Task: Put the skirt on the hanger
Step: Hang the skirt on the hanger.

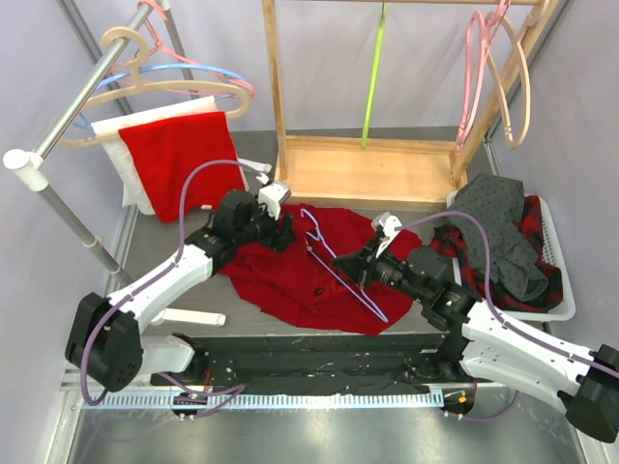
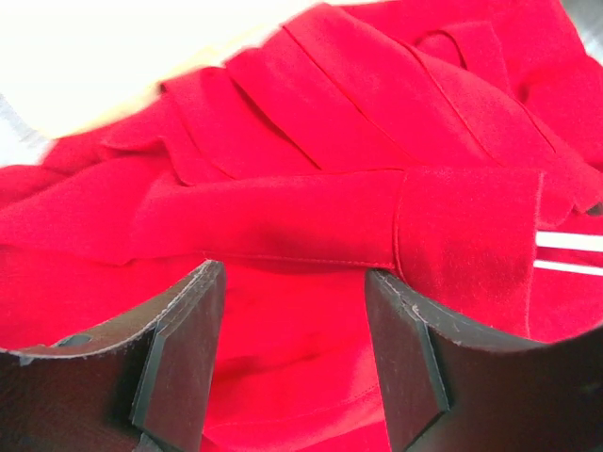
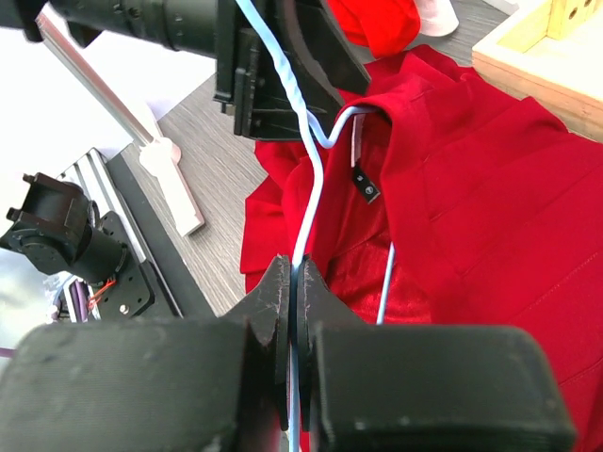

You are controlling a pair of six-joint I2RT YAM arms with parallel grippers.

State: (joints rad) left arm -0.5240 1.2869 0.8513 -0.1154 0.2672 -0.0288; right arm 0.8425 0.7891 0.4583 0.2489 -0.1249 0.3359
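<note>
Skirt (image 1: 309,280): red, rumpled flat on the grey table (image 1: 222,290) between the two arms, just in front of the wooden rack (image 1: 372,169)
Hanger (image 1: 336,269): thin pale-blue wire, laid slantwise across the skirt, hook end toward the rack
Right gripper (image 1: 360,268): closed tight on the hanger's wire partway along its length
Left gripper (image 1: 280,229): at the skirt's far-left edge, jaws partly apart, clamped on nothing
Top view only: whole layout, with a basket (image 1: 556,304) of dark clothes at the right, a red cloth (image 1: 189,155) draped over a rail at the left, and spare hangers on both sides
Left wrist view only: stitched, folded band of the skirt lying across just ahead of the two black fingers (image 2: 179,330), pleats beyond it, red fabric filling the gap below
Right wrist view only: wire pinched between closed pads, rising to a bend at a fold of the skirt, small black tag (image 3: 366,184) hanging beside that bend, left arm's dark body right behind it
</note>
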